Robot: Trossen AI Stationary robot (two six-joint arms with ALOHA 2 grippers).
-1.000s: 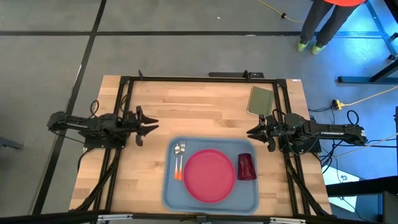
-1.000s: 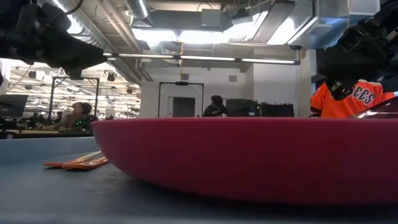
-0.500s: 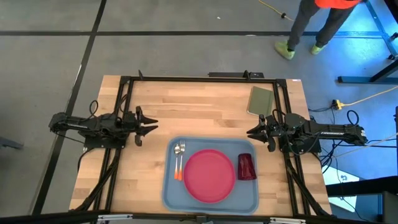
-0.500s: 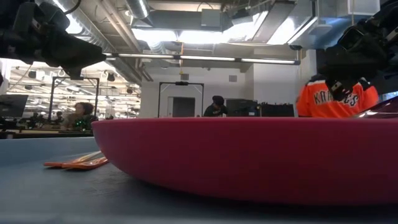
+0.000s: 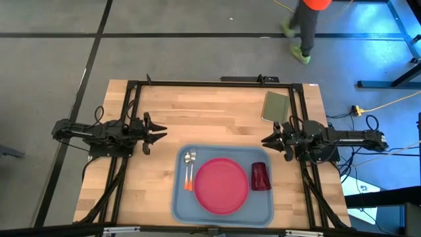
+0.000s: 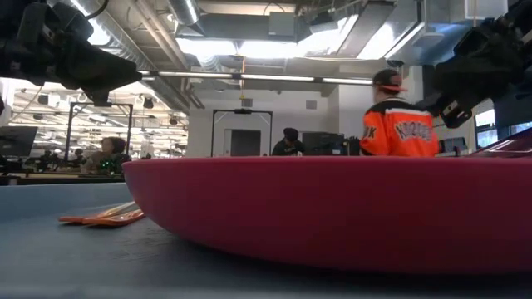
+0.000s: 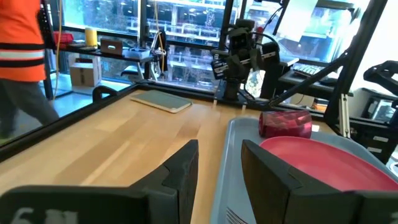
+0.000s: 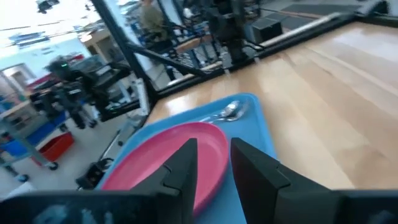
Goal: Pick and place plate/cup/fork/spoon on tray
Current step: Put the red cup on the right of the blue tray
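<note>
The light blue-grey tray (image 5: 179, 197) lies at the table's near middle. On it rest the pink-red plate (image 5: 222, 185), the maroon cup (image 5: 261, 176) on its side at the plate's right, and the fork and spoon (image 5: 189, 170) side by side at its left, orange handles toward the near edge. The one nearer the plate is the fork. My left gripper (image 5: 163, 133) hovers left of the tray's far left corner, open by a narrow gap and empty. My right gripper (image 5: 264, 140) hovers over the tray's far right corner, also open by a narrow gap and empty.
An olive-green pad (image 5: 275, 106) lies at the table's far right, behind my right gripper. Black frame rails (image 5: 210, 83) run along the far edge and both sides. Bare wood lies between the two grippers and the far rail. A person in orange (image 6: 397, 133) walks beyond the far edge.
My left arm has kept still, my right arm has begun to move, and nothing on the tray has moved. The person in orange has walked leftward on the floor beyond the table's far edge.
</note>
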